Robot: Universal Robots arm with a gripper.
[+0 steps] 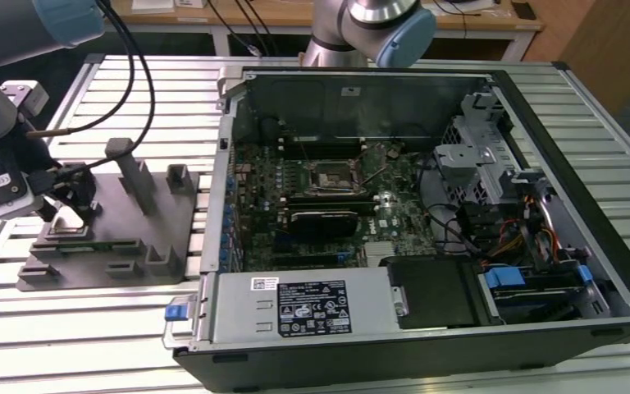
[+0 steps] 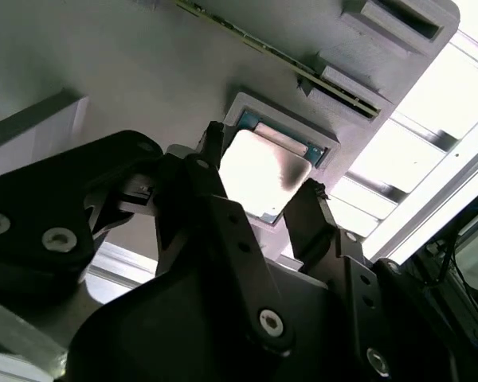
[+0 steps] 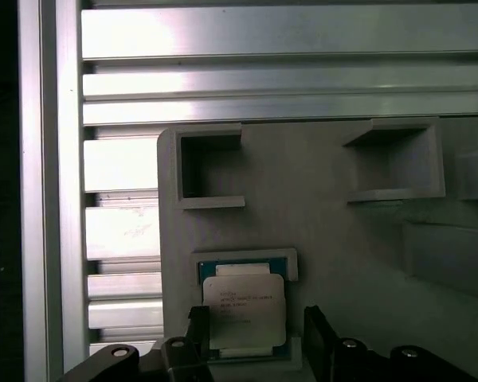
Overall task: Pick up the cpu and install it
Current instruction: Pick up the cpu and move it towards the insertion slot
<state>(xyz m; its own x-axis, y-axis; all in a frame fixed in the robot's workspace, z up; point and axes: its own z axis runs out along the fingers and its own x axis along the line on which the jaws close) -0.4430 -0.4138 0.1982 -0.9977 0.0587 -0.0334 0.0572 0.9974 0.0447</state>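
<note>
**Inspector:** Where is the small square cpu (image 3: 244,306) with the pale silver-grey metal top?

**Recorder:** It sits flat in a shallow framed recess of the large grey plastic fixture (image 3: 342,231), near one edge of that fixture. The recess fixes its position, presumably so a tool can meet it squarely. It has not been lifted.

**Inspector:** And the black two-fingered gripper (image 3: 255,338)?

**Recorder:** It is positioned over that recess with its jaws apart, one on each of two opposite sides of the chip. That straddle suits clamping the chip by its edges. The first wrist view shows a gap between the chip and one finger (image 3: 317,338). The other finger lies just beside the chip's edge, and I cannot confirm contact there. Nothing is gripped.

**Inspector:** Surroundings?

**Recorder:** An open black computer case (image 1: 534,123) lies beside the fixture, toward the exterior view's right. Its green motherboard (image 1: 293,189) is exposed, well apart from the recess.
</note>
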